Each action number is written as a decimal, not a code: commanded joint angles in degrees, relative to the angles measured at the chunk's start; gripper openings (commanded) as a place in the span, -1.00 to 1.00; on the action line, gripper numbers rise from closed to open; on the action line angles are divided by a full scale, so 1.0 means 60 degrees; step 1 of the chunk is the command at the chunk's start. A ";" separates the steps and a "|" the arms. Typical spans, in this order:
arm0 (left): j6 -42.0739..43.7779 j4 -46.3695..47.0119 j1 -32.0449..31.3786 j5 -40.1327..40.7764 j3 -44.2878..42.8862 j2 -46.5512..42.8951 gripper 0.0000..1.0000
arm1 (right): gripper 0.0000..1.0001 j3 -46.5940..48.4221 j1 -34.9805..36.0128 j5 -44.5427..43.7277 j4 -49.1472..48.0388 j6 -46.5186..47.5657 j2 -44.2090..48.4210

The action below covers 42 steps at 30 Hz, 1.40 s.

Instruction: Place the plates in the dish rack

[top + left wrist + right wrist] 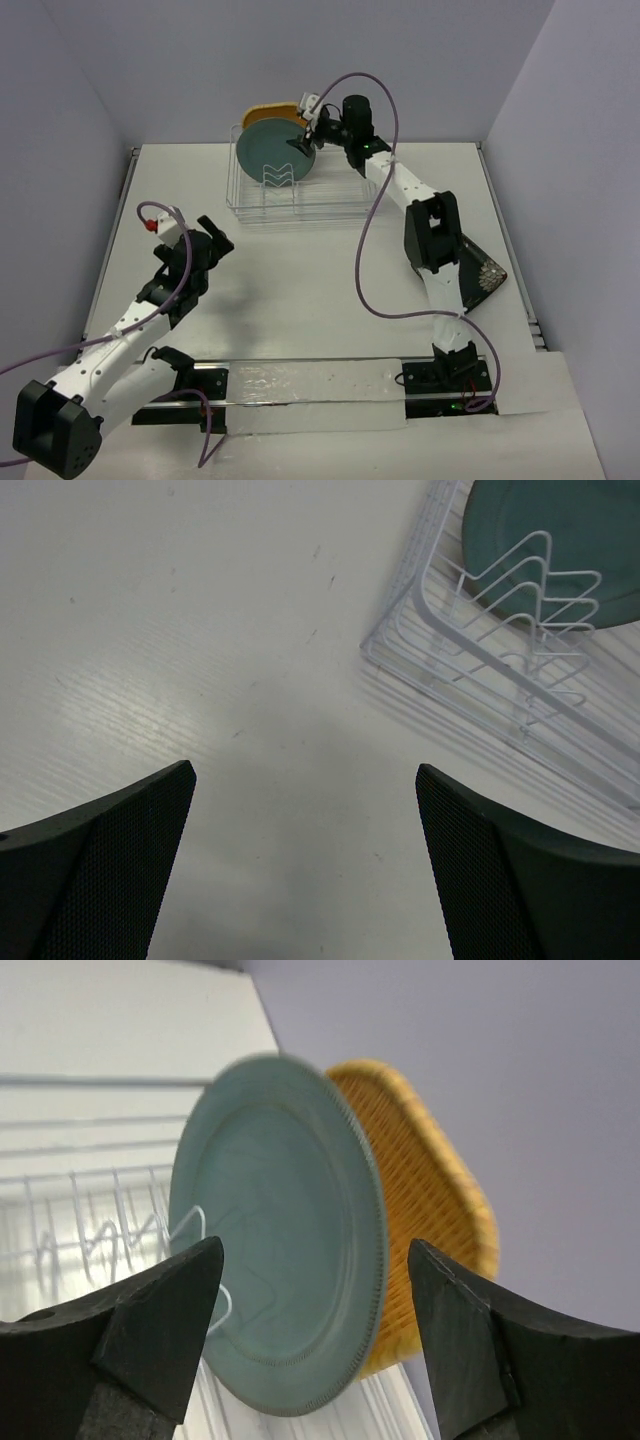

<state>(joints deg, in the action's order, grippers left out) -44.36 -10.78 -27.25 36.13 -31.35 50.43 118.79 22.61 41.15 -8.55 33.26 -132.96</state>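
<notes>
Holding right gripper (pixel 315 1260) spread, jaws flanking teal plate (pixel 280 1230) standing upright in dish rack (pixel 290 200), orange-tan plate (pixel 430 1200) just behind. Hovering left gripper (pixel 305 767) wide apart over table (pixel 150 630) near rack. Dark floral plate (pixel 487 272) lying under right arm.

Teal plate (pixel 285 1230): smooth satin glaze, finely beaded rim. Orange-tan plate (pixel 430 1180): matt, woven wicker-like texture. Dish rack (pixel 290 208): thin white-coated wire, slightly glossy. Table (pixel 200 630): matt white, faintly lined. Left gripper (pixel 305 767) pads (pixel 130 870): black, finely dotted.
</notes>
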 commanded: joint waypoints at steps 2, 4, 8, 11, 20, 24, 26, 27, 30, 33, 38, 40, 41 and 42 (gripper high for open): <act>-0.0175 0.0580 0.0058 -0.0252 -0.0451 -0.0292 0.99 | 0.87 -0.1539 -0.0062 -0.0891 -0.2121 -0.0980 0.2787; -0.0154 0.0777 0.0058 -0.0375 -0.0621 -0.0179 0.99 | 0.92 -0.2609 -0.0132 -0.1314 -0.2659 -0.1439 0.3718; 0.0273 0.1459 0.0022 -0.1252 -0.0985 0.0432 0.99 | 0.99 -0.4849 -0.0347 -0.3534 -0.3269 -0.3191 0.5794; 0.0804 0.2215 -0.0015 -0.2055 -0.1281 0.0974 0.99 | 0.99 -0.6539 -0.0370 -0.6559 -0.2521 -0.5179 0.7563; 0.2293 0.4138 -0.0117 -0.6185 -0.2044 0.2124 0.99 | 0.99 -1.1163 -0.0520 -1.0404 0.2119 -1.0726 1.1991; 0.2724 0.5165 -0.0194 -0.8323 -0.2171 0.2751 0.99 | 0.99 -1.3668 -0.1036 -1.0164 0.2702 -1.2479 1.4115; 0.3016 0.5143 -0.0507 -0.8950 -0.2519 0.3234 0.99 | 0.99 -1.4085 -0.1496 -1.0001 0.2995 -1.2719 1.4634; 0.3215 0.5022 -0.0757 -0.9075 -0.2846 0.3614 0.99 | 0.99 -1.4387 -0.1770 -1.0039 0.3277 -1.2814 1.4905; 0.3760 0.4298 -0.1539 -0.8941 -0.3992 0.4883 0.99 | 0.99 -1.4901 -0.2407 -1.0550 0.4478 -1.3137 1.5489; 0.3832 0.3979 -0.1849 -0.9128 -0.4733 0.6123 0.99 | 0.99 -1.5518 -0.3492 -1.0375 0.4813 -1.3375 1.5743; 0.3863 0.3709 -0.1946 -0.9423 -0.5280 0.6767 0.99 | 0.99 -1.5961 -0.5654 -0.9122 0.4999 -1.3150 1.5818; 0.3884 0.3761 -0.1948 -0.9339 -0.5171 0.6739 0.99 | 0.99 -1.6177 -0.6371 -0.9009 0.5013 -1.3018 1.6086; 0.3902 0.3773 -0.1948 -0.9288 -0.5116 0.6726 0.99 | 0.99 -1.6263 -0.6689 -0.9016 0.5013 -1.2971 1.6125; 0.3917 0.3783 -0.1948 -0.9264 -0.5072 0.6716 0.99 | 0.99 -1.6332 -0.6918 -0.9104 0.5023 -1.2961 1.6155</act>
<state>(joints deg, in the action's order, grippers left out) -22.47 10.85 -38.86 -18.13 -60.47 91.84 21.88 -14.25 -14.62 20.98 -44.70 -37.96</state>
